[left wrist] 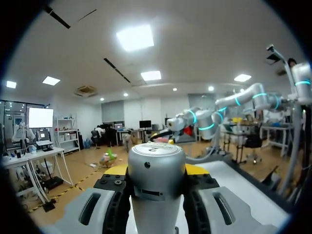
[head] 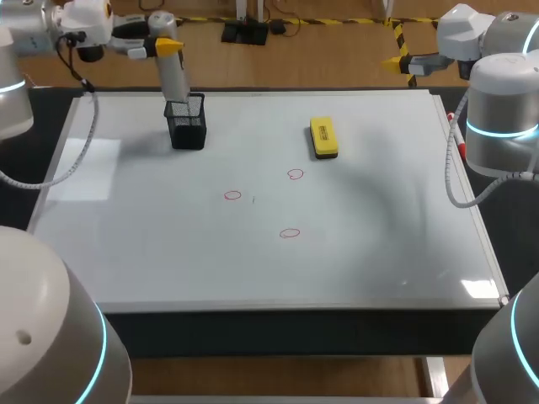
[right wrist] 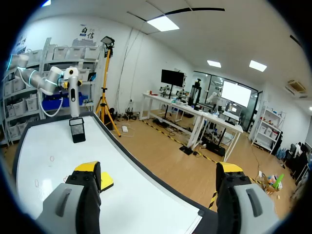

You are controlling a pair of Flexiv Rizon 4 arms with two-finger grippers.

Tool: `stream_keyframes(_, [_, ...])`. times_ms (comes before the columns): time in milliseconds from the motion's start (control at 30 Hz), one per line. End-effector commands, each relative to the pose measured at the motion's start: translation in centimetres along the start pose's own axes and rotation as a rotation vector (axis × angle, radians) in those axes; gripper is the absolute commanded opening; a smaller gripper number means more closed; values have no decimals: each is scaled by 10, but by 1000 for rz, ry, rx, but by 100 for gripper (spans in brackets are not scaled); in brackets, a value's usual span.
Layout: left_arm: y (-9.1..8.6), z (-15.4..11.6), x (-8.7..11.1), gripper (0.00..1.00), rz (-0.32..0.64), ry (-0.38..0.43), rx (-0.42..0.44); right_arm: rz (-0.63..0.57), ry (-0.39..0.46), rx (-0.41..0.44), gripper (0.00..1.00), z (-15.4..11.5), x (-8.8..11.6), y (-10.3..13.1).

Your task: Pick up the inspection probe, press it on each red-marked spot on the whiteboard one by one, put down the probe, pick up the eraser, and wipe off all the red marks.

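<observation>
- Whiteboard (head: pixel 387 252) covers the desk; at its far left, the left tool (head: pixel 168 46) is clenched on the grey probe (head: pixel 175 80), whose lower end hangs just above a black mesh cup (head: pixel 187 126).
- Risk: a dip now could snag the rim and topple the cup.
- Three red marks (head: pixel 232 195) sit mid-board, with the yellow eraser (head: pixel 324 137) beyond them.
- Right tool (right wrist: pixel 158 168) hangs released past the board's far edge.

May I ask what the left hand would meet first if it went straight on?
Probably the right arm, far ahead. Until then the way looks free, though depth is unclear.
</observation>
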State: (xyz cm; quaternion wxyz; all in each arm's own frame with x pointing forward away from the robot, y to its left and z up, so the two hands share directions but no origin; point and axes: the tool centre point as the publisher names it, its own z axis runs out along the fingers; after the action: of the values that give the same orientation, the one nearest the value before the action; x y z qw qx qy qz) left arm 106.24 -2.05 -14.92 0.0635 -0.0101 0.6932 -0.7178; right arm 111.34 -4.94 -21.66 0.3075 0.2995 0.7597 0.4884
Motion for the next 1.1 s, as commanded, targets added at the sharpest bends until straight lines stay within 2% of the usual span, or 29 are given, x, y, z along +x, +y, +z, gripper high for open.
stream_keyframes(33, [-7,-12,18,0,7,-48,-8,0,1,2,100,0,-1,0])
stream_keyframes(267, [-8,-31,35,0,-4,-106,-15,0,1,2,100,0,-1,0])
stream_keyframes(633, [9,-52,60,0,-23,-179,-20,0,1,2,100,0,-1,0])
stream_keyframes(800, [23,-61,73,0,-19,-200,-7,0,1,2,100,0,-1,0])
stream_keyframes(1100, [40,-73,81,0,11,-224,9,0,1,2,100,0,-1,0])
